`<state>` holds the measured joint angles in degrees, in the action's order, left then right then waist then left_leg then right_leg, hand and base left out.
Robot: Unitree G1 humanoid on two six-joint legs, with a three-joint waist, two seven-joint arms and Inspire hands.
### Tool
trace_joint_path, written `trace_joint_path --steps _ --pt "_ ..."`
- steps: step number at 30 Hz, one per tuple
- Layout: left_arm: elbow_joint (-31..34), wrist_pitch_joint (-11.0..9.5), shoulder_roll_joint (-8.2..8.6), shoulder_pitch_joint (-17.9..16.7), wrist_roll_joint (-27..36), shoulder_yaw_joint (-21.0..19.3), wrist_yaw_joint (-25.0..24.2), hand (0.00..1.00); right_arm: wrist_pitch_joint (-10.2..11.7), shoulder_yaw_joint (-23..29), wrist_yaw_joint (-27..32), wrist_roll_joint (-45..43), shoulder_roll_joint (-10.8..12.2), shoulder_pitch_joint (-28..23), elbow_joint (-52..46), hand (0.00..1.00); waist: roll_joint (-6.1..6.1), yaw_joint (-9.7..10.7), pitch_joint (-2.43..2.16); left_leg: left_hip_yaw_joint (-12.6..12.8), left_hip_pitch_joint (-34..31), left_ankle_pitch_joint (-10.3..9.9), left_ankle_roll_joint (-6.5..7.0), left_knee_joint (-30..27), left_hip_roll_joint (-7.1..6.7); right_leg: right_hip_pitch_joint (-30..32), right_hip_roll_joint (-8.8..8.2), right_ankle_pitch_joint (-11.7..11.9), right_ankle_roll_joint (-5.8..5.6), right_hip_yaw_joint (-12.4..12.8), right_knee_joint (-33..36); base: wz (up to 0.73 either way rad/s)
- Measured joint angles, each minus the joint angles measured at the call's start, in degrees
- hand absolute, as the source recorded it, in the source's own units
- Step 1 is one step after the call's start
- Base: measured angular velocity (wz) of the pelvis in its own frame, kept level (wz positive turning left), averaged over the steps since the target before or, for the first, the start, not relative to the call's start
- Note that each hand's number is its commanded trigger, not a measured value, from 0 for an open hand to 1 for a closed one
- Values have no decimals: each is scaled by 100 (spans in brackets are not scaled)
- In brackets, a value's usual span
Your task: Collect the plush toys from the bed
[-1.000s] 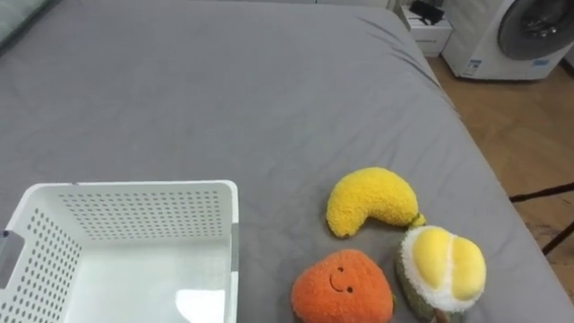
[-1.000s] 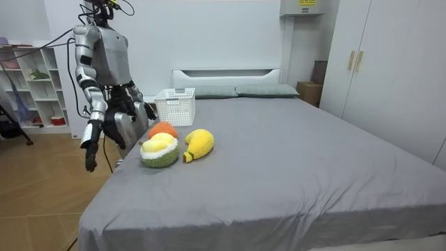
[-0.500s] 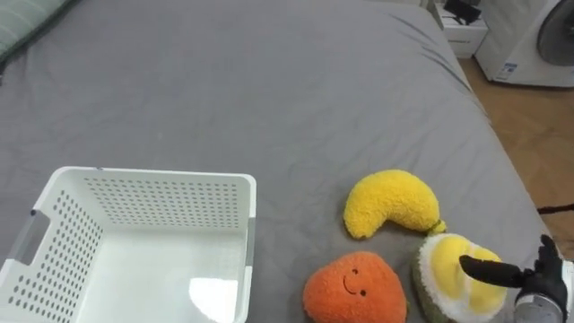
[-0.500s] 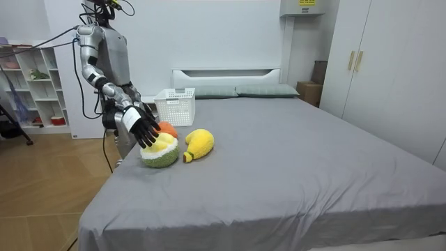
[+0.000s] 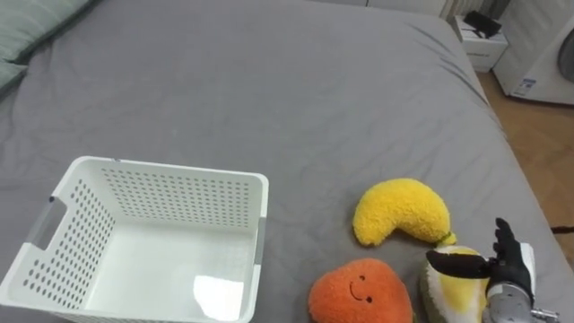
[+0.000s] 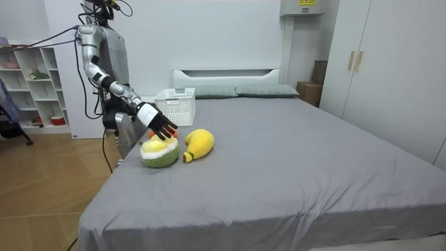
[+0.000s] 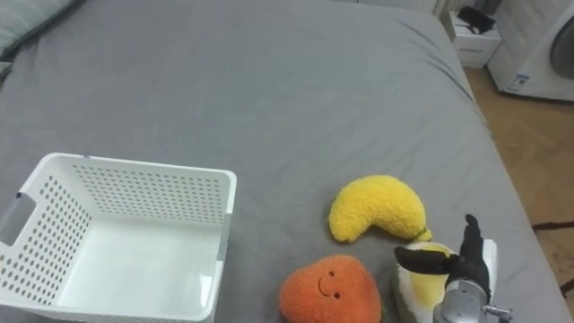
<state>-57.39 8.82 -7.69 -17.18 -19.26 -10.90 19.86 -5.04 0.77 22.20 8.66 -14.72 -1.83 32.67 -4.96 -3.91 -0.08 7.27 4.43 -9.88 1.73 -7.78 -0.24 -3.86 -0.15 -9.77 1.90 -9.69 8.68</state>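
A white perforated basket stands on the grey bed at my left. To its right lie three plush toys: a yellow banana, an orange fruit with a smiling face and a yellow-and-green durian. My right hand hovers just over the durian, open, with straight fingers and the thumb stretched left across the toy's top. In the room view I stand at the bedside with the right arm reaching out, the hand above the durian, beside the banana.
The bed's right edge runs close by the toys, with wooden floor beyond. A washing machine and a small white cabinet stand at the far right. A pillow lies at the upper left. Open grey sheet stretches ahead.
My right arm rose from hanging at my side and the hand came in over the durian toy. The head camera shifted, so the basket shows more fully. The toys have not moved.
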Motion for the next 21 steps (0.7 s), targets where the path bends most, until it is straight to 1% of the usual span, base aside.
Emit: trace_joint_path --steps 2,3,4,5,7,11,12,16,21 --pt "1 0 0 -1 2 9 3 0 0 0 0 6 0 0 32 0 -5 23 0 -9 -6 0 0 1 -1 -10 0 4 3 -16 6 3" --pt "1 1 0 -3 0 33 13 0 0 0 3 6 0 -1 57 0 7 47 9 -28 -13 0 0 0 -5 -17 -2 6 4 -39 2 5" --pt "1 0 7 -2 -1 42 50 0 1 0 4 3 0 -17 87 0 -4 55 -3 -32 -20 0 0 0 -7 -37 -2 6 4 -56 1 5" --pt "1 -2 10 2 -2 42 75 0 7 0 2 -8 0 -35 109 0 -4 54 -3 -39 -20 0 0 -1 -8 -46 -2 7 3 -53 0 4" --pt "0 0 9 -2 -7 36 95 0 18 13 -20 -144 0 -47 361 0 -4 53 1 -54 16 0 0 -1 -10 -88 -2 7 2 -47 -2 2" --pt "1 0 9 -10 -7 35 81 0 19 64 -132 -376 -40 -60 537 0 -6 59 4 -60 11 0 0 -7 -9 -105 -2 5 0 -47 2 0" --pt "2 0 8 -10 -7 35 77 0 19 66 -190 -457 -50 -69 560 0 9 73 17 -63 17 -1 -1 -9 -8 -94 -2 3 -1 -48 1 0" --pt "20 -10 -6 -11 -143 -14 -12 0 33 127 -244 -766 -66 -73 879 0 -32 54 -4 -69 19 -1 -1 -6 -10 -88 -1 2 -1 -52 -2 0" --pt "20 -13 -8 -18 -170 -23 -42 0 33 289 -278 -871 -92 -84 981 0 -24 51 -5 -68 26 0 0 -2 -12 -91 0 3 0 -50 -4 0"
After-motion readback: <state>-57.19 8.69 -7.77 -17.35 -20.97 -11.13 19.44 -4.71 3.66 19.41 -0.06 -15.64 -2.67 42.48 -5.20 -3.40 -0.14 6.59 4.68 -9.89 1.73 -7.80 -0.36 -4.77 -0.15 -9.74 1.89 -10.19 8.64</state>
